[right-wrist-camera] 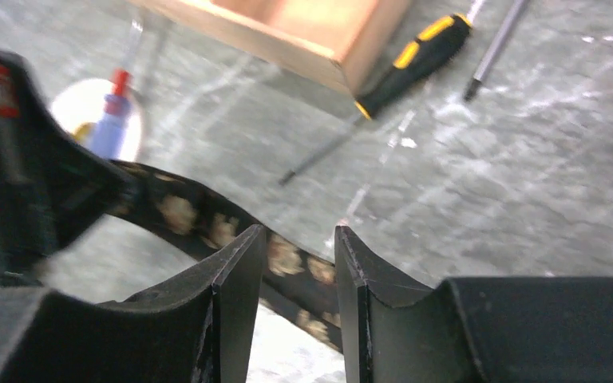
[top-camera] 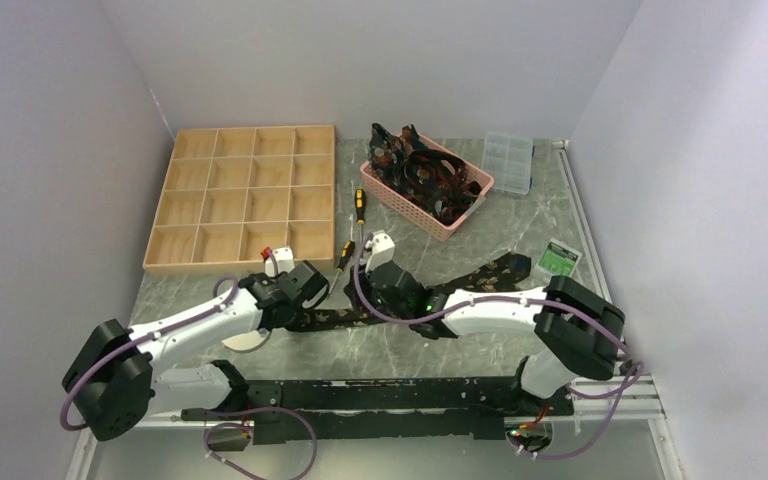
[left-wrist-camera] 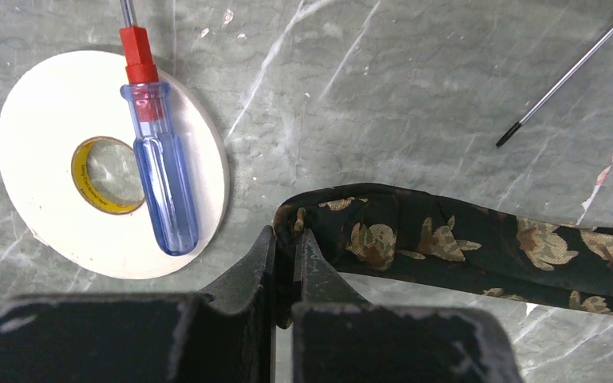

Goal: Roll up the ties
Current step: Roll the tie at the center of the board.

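One black tie (top-camera: 480,275) with tan-gold flowers lies stretched across the marble table from the middle left toward the right. My left gripper (top-camera: 306,312) is shut on its folded left end, and the left wrist view shows the tie (left-wrist-camera: 447,239) pinched between the closed jaws of this gripper (left-wrist-camera: 289,237). My right gripper (top-camera: 378,305) is open over the same tie a little further right. In the right wrist view the tie (right-wrist-camera: 207,227) runs under the gap of this gripper (right-wrist-camera: 299,243), and I cannot tell whether the fingers touch it. Several more ties (top-camera: 430,175) are heaped in a pink basket (top-camera: 400,203).
A white tape roll (left-wrist-camera: 56,120) with a blue-handled screwdriver (left-wrist-camera: 160,175) across it lies left of the left gripper. A wooden compartment tray (top-camera: 245,195) stands at the back left. Two yellow-black screwdrivers (top-camera: 360,205) lie beside it. A clear plastic box (top-camera: 508,160) and a green packet (top-camera: 560,258) are at the right.
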